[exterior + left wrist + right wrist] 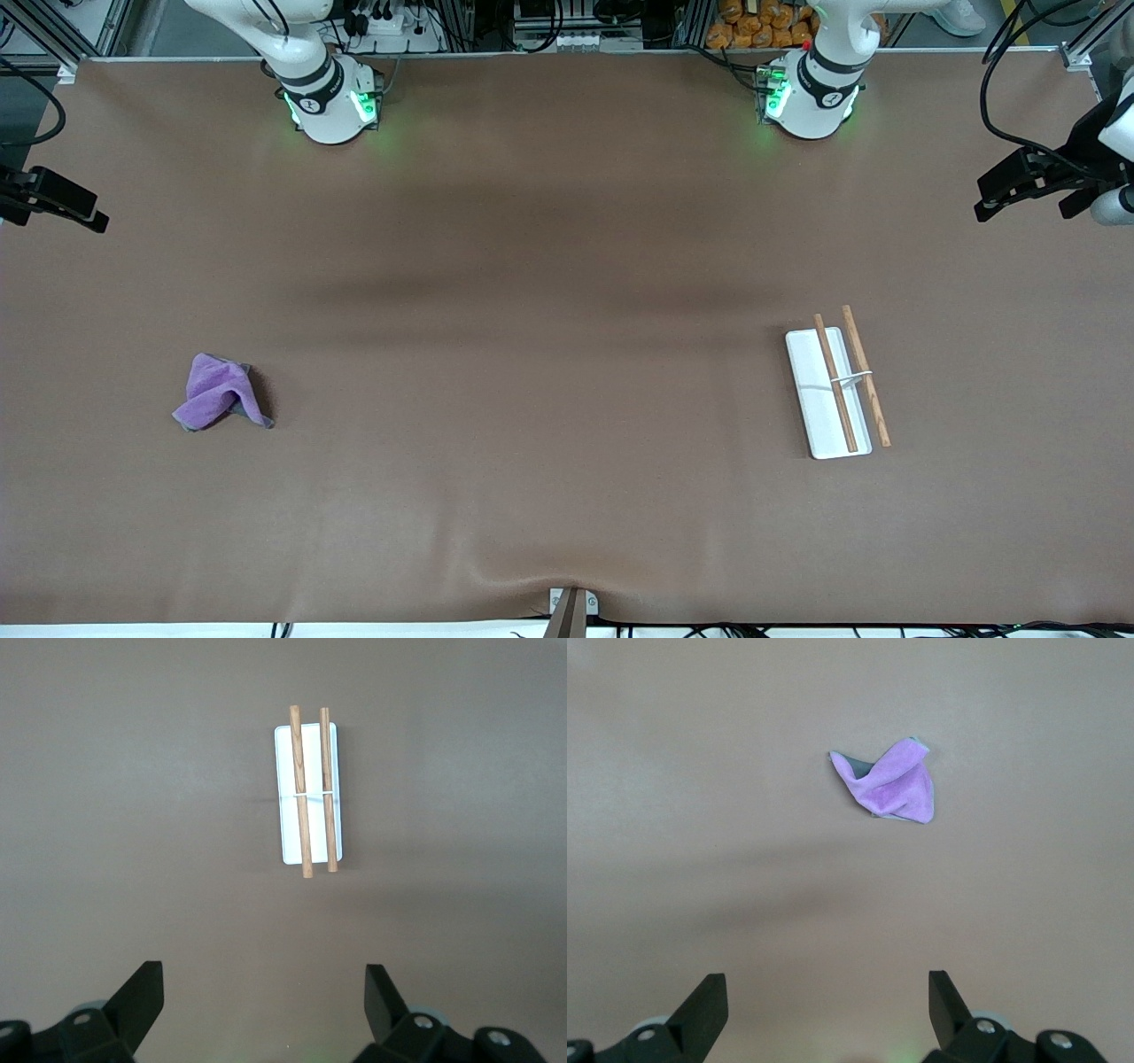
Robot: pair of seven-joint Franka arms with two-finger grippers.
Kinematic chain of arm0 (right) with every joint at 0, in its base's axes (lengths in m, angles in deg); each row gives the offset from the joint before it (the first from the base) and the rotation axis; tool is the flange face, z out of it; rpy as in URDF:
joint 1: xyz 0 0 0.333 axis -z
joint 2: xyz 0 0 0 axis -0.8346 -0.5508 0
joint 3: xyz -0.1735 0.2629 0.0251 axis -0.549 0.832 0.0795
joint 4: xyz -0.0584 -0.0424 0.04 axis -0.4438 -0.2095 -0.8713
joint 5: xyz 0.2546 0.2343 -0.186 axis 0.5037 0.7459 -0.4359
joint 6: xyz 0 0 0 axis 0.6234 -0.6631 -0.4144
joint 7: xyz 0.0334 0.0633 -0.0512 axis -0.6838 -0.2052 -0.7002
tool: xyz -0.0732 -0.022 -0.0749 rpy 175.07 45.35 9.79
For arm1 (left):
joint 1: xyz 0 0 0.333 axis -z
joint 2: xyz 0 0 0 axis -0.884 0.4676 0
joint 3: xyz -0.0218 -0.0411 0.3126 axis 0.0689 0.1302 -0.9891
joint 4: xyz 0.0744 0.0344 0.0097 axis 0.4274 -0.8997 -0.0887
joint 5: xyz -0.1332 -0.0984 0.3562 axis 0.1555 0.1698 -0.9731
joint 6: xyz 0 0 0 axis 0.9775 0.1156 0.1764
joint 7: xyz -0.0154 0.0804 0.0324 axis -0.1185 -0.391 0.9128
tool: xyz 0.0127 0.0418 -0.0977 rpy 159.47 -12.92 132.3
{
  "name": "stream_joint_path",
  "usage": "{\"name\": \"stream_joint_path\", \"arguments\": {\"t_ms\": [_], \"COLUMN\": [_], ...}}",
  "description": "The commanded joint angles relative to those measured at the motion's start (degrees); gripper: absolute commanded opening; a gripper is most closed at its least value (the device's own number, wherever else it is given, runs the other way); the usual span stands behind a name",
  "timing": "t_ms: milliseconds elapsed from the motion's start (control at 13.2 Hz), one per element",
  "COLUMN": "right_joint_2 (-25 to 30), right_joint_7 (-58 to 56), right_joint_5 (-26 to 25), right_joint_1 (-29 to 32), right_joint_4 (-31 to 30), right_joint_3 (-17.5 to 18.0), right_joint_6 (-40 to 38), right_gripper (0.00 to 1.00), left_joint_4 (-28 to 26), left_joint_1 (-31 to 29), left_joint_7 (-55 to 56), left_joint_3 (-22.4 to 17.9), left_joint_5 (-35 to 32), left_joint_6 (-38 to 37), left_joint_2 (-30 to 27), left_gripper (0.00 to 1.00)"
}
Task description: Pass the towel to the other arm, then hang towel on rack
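Both arms are just waiting up high: left tool (263, 1014) gaping wide over the rack (828, 394), right tool (828, 1014) gaping wide over the purple towel (220, 404), which is lying well apart from the rack on the worktop (532, 399).

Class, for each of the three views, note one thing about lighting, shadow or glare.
Front view: soft dark bands of shadow cross the table; green lamps glow at both arm bases. Left wrist view: dim and even, the rack sharp. Right wrist view: brighter, the towel casts little shadow, a faint band below it.
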Motion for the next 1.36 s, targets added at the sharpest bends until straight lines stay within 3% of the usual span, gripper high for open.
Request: {"name": "stream_joint_path", "arguments": {"t_ms": [0, 1287], "right_joint_2": [-0.79, -2.36], "right_joint_7": [0.74, 0.83], "right_joint_5": [0.11, -0.24], "right_joint_1": [0.50, 0.94], "right_joint_4": [1.71, 1.71], "right_joint_3": [0.46, 0.46], "right_joint_6": [-0.86, -0.59], "right_gripper": [1.00, 1.00], "left_joint_4": [1.63, 4.53], "left_joint_1": [-0.64, -0.11], "left_joint_7": [-1.08, -0.38], "left_joint_3": [0.03, 0.47], "left_joint_5": [0.36, 0.27], "left_joint_6": [-1.33, -1.33], "left_joint_2": [0.67, 2.95], "left_gripper": [1.00, 1.00]}}
